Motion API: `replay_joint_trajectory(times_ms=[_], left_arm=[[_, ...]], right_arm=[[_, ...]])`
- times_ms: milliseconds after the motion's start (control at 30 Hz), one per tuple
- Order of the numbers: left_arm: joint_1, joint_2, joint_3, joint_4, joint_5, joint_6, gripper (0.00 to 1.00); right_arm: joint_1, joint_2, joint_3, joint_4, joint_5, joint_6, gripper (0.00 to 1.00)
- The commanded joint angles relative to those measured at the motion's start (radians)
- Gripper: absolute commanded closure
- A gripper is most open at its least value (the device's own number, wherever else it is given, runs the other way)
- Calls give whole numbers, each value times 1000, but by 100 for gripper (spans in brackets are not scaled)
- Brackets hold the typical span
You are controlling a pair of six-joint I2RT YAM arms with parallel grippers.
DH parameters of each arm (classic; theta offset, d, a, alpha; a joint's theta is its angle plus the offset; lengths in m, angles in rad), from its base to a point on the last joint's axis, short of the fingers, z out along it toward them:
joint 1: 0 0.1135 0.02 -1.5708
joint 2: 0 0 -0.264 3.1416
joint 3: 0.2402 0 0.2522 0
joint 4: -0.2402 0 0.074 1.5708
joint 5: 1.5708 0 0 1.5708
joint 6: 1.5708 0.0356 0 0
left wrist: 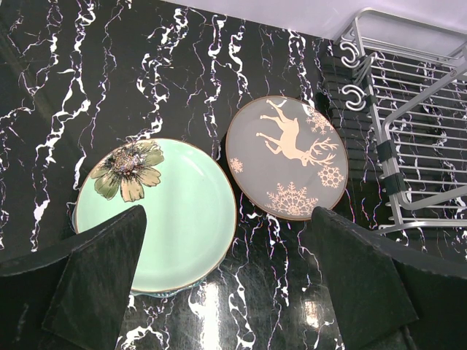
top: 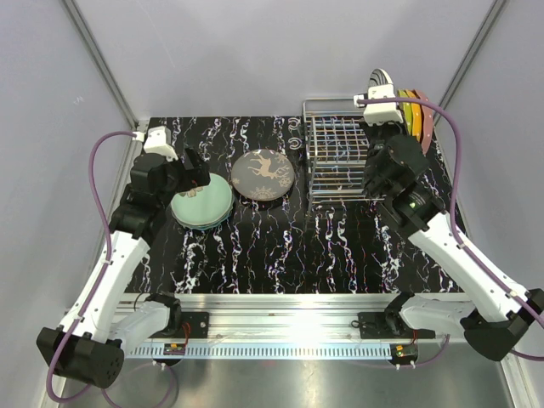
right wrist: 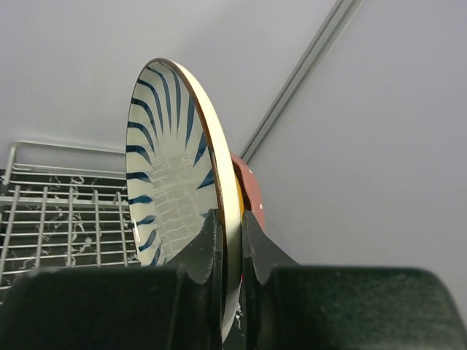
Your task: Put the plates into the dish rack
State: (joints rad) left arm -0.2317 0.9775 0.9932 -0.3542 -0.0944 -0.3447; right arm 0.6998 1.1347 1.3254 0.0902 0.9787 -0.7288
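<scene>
The left fingers point(left wrist: 102, 284) are spread wide and hold nothing; they hang above the black marbled bench point(top: 280, 255). Just ahead of them three plates lie flat on the bench, one of them under the green plate. The green plate point(left wrist: 182, 211), with a brown flower painted near its rim, is in front of one finger, and its near edge is covered by that finger in the left wrist view. The grey plate point(left wrist: 288, 157), with a pale deer and snowflakes, lies beside it, more toward the gap between the fingers and the other finger. The two rims come very close, but whether they touch is not clear. Beyond the grey plate, farther out on the side of that other finger, stands the dish rack point(top: 336, 157), a chrome wire frame with a grid base. The right fingers point(right wrist: 204, 255) are pressed together on the lower rim of the striped plate point(right wrist: 171, 168), one finger on each face, and the plate is held upright between them, over the far end of the dish rack. Its lowest edge is hidden by the fingers, so whether it sits in a slot cannot be told. Just behind the striped plate, on its back side, the coloured plates point(top: 416, 115) stand upright, close together: orange, yellow and reddish pink.
</scene>
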Motion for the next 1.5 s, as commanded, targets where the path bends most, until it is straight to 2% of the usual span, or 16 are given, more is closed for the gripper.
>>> replay_joint_trajectory(times_ms=[0, 667, 1000, 1467], left_arm=[[5, -10, 44, 26, -13, -2, 1], [5, 6, 59, 6, 1, 0, 1], [5, 10, 59, 6, 10, 1, 1], [5, 18, 62, 3, 21, 3, 1]], right_arm=[[-40, 7, 49, 135, -21, -41, 100], [-218, 54, -9, 51, -159, 90, 100], [-260, 65, -49, 31, -225, 192, 100], [-299, 85, -83, 43, -229, 279, 100]])
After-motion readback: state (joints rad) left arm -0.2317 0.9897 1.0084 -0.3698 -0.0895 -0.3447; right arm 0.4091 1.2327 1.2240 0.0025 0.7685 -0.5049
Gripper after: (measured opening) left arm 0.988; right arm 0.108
